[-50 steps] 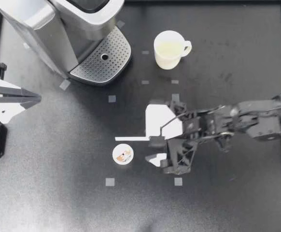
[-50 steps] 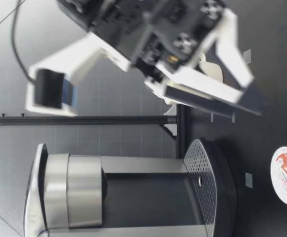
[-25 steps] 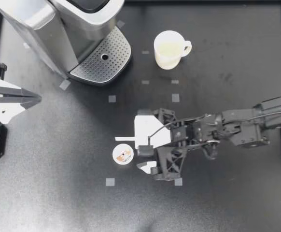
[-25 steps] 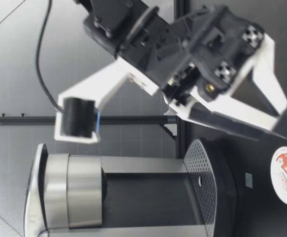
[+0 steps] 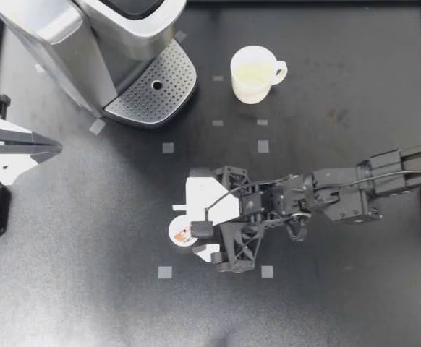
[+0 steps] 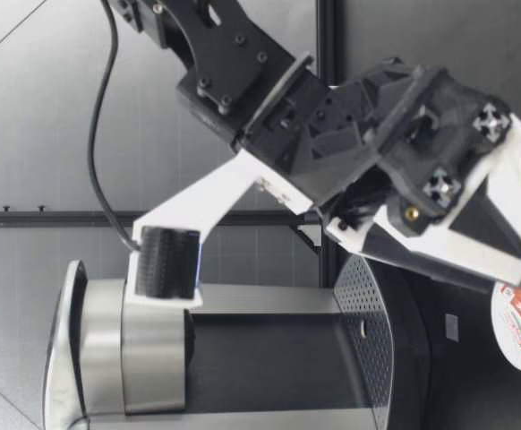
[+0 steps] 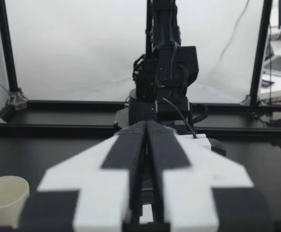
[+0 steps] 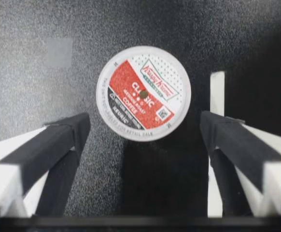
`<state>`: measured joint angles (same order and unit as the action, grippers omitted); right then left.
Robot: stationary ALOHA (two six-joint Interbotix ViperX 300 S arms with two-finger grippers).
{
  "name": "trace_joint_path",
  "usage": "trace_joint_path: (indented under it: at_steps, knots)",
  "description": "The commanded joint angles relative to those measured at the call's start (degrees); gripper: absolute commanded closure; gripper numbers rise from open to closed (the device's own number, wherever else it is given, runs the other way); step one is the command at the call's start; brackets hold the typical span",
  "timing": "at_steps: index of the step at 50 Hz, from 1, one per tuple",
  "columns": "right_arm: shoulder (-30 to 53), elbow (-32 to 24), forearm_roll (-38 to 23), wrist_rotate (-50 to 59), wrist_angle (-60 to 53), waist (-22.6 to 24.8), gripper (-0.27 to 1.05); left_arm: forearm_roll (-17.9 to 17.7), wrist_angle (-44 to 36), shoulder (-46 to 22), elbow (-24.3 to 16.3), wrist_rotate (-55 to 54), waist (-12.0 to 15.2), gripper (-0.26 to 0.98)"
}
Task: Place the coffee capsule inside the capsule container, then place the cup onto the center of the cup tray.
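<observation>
Straddling the coffee capsule, my right gripper holds its fingers wide, neither touching it; probably lined up for a side pinch. Capsule sits foil-up on the table, near of the cup tray. My left gripper is pressed closed and empty at the left edge, clear of the work. Cup stands far, right of the coffee machine. Matte black top, grey tape squares, pale backdrop.

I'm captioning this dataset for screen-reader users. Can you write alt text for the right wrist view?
A coffee capsule, red-and-white lid up, lies on the black table just ahead of my right gripper, centred between its open fingers, untouched. A pale tape square marks the table beside it.
</observation>
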<state>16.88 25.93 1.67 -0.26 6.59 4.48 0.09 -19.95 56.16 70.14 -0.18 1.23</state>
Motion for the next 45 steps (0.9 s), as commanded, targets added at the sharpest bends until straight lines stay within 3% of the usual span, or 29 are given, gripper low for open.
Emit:
trace_joint_path:
  at_steps: [1, 24, 45]
  knots:
    - [-0.79, -1.67, -0.09, 0.00, -0.53, 0.35, -0.20, 0.00, -0.26, -0.18, -0.62, 0.09, 0.09, 0.60]
    - [1.67, -4.57, -0.26, -0.18, -0.44, 0.35, -0.17, 0.00, 0.00, -0.09, -0.53, 0.70, 0.09, 0.60]
    - [2.20, -4.92, -0.35, -0.09, -0.18, 0.35, 0.15, 0.00, 0.00, 0.53, -0.09, 0.18, 0.09, 0.60]
